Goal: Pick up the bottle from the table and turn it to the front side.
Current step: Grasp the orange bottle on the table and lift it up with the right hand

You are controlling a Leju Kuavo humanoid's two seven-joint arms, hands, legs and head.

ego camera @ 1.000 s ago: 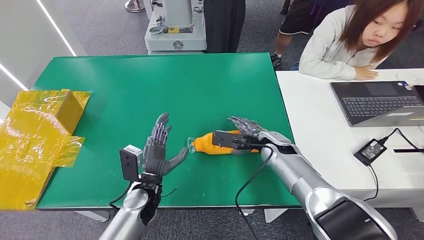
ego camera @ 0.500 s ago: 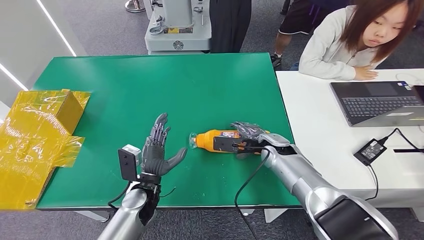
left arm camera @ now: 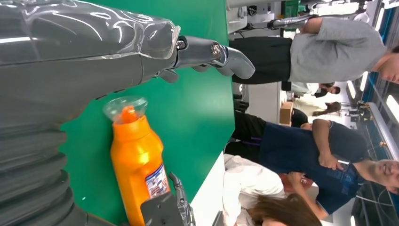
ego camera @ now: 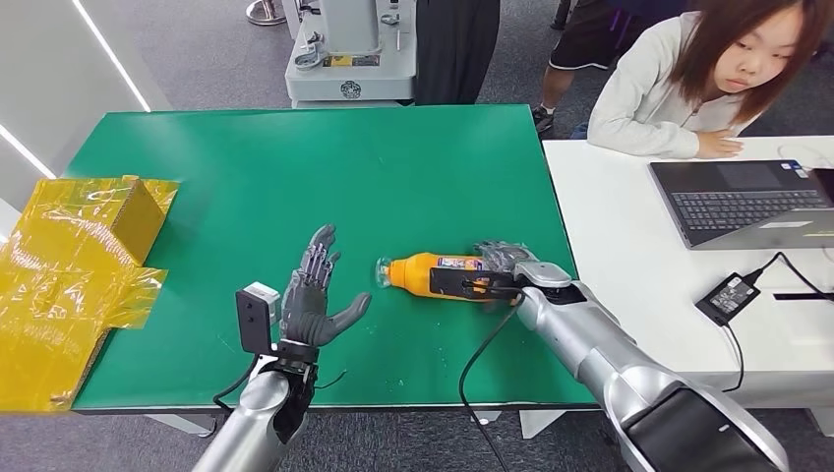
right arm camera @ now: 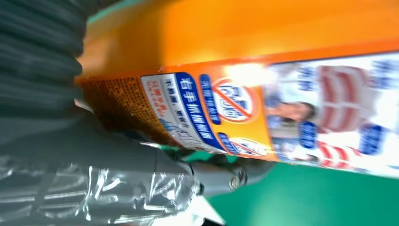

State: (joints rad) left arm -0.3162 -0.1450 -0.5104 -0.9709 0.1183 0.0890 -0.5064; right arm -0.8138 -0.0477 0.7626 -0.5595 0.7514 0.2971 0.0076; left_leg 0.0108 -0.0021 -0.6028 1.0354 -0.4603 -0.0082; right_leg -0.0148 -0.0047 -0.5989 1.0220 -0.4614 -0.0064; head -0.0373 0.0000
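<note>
- Head view, left to right: yellow film-wrapped boxes (ego camera: 74, 265) sit at nine o'clock, on the green table's left end.
- Left hand (ego camera: 313, 295) hovers over the table at seven o'clock, fingers spread, grasping nothing.
- Orange bottle (ego camera: 433, 273) lies on its side near table centre, clear cap pointing to nine o'clock toward the left hand.
- Right hand (ego camera: 502, 267) is open beside the bottle's base end; the right wrist view shows the label (right arm camera: 282, 113) close up.
- Judgement: no grasp made yet; grasping, lifting and turning it front-side remain.
- Laptop (ego camera: 747, 202) rests at three o'clock.
</note>
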